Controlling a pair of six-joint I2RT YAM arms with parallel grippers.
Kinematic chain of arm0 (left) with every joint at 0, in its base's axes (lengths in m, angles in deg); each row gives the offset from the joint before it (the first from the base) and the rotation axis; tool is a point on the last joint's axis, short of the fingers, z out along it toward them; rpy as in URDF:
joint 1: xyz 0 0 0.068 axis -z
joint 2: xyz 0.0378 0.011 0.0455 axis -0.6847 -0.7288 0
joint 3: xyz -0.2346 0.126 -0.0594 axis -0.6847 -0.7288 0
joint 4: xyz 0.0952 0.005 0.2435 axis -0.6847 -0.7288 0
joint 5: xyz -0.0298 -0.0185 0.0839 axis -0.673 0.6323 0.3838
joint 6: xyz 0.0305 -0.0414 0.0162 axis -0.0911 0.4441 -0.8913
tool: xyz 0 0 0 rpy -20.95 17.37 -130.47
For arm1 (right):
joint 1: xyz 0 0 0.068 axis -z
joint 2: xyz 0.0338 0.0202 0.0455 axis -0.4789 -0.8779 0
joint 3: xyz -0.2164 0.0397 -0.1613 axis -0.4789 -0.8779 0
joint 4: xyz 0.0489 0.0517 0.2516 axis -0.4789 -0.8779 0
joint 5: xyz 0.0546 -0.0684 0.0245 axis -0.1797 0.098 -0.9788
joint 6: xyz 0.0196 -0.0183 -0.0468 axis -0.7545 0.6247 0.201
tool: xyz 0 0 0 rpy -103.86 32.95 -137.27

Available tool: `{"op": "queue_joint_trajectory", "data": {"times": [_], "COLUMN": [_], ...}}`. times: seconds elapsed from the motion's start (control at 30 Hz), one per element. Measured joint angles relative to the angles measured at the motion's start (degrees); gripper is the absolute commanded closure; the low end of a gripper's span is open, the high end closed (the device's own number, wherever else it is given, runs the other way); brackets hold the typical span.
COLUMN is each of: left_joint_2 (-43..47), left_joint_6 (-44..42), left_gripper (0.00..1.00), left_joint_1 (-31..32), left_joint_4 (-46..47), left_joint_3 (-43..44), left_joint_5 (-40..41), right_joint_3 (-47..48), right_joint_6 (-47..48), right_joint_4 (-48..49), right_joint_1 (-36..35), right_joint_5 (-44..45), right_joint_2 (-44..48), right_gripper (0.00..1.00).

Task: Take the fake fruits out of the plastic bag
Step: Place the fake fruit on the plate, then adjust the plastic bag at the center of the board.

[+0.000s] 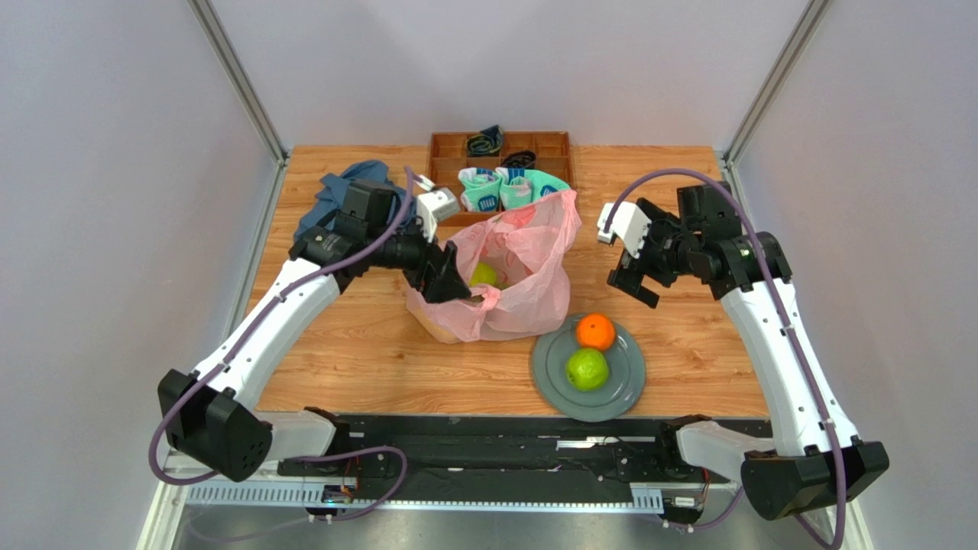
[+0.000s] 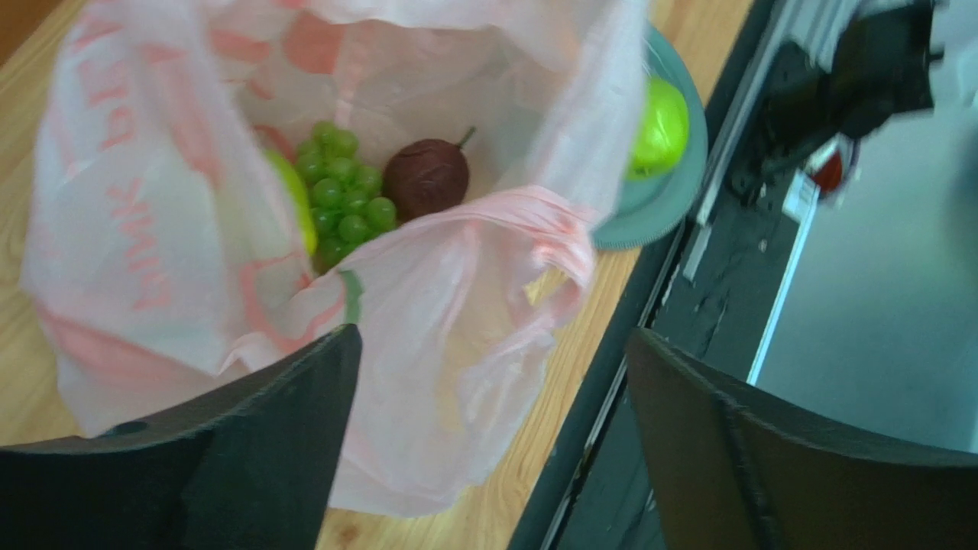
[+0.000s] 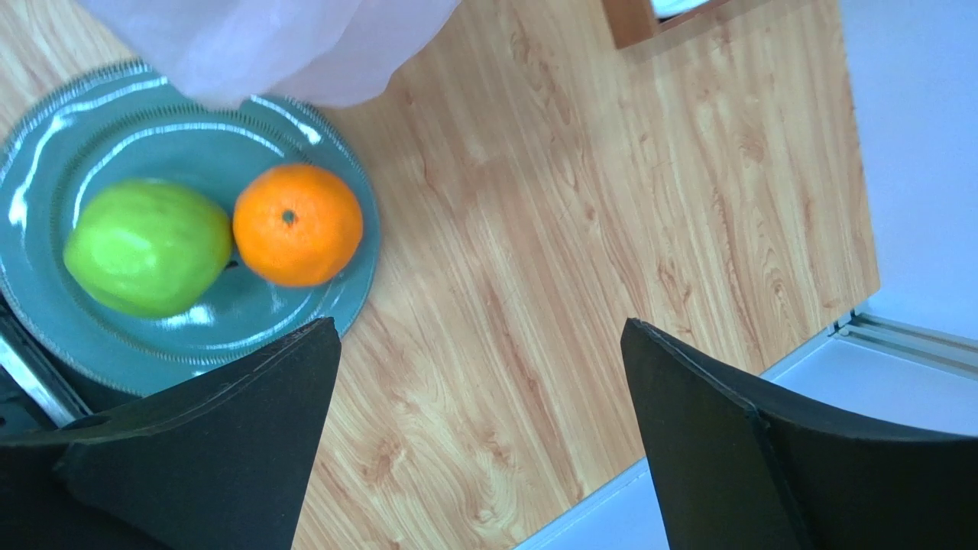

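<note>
- Location: the plastic bag (image 1: 522,269) sits slumped at mid-table with its mouth open upward. Its near right flank is just beside the plate (image 1: 629,375).
- Contents: the left wrist view shows green grapes (image 2: 344,195), a dark plum (image 2: 426,178) and a yellow-green fruit (image 2: 296,201) lying together at the bottom. A fold half hides the last one, so we cannot tell pear from apple.
- Already out: an orange (image 1: 595,331) and a green apple (image 1: 587,369) rest close together on the plate.
- Left gripper (image 1: 451,283): it is at the left side of the bag's mouth with its jaws spread wide and nothing held. The slack pink rim lies beyond the fingertips.
- Right gripper (image 1: 635,279): it hangs over the bare table (image 1: 689,344), right of the bag and far of the plate, jaws wide and empty.
- Step in hand, in our judgement: reaching into the bag for the next fruit, with at least three not yet out.
- Recommendation: we would have one gripper pinch the rim and lift it to hold the mouth open. The other should then descend straight through the opening.
- Target: the plum is the most exposed and the firmest to grip. We advise closing across its body, not its stem.
- Risk: the thin film may be caught with the fruit, so that the whole bag lifts or drags onto the plate.
- Risk: the glossy fruit may slip, so the jaws should close squarely.
</note>
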Motion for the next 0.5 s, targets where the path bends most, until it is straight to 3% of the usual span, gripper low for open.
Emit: {"op": "queue_joint_trajectory", "data": {"times": [0.17, 0.4, 0.5], "left_joint_2": [-0.1, -3.0, -5.6], "left_joint_6": [-6.3, -6.8, -5.6], "left_gripper": [0.16, 0.16, 0.30], "left_joint_1": [7.9, 14.2, 15.2], "left_joint_4": [-3.7, -4.1, -3.0], "left_joint_3": [1.1, 0.9, 0.9], "left_joint_5": [2.3, 11.4, 14.5], "right_joint_3": [1.3, 1.3, 1.3], "right_joint_6": [-7.0, -15.3, -17.2], "right_joint_4": [1.9, 4.1, 4.7], "right_joint_1": [-0.6, -1.0, -1.5], "right_joint_5": [-0.2, -1.0, -1.7], "right_joint_2": [0.0, -0.6, -0.5], "right_gripper": [0.00, 0.00, 0.01]}}
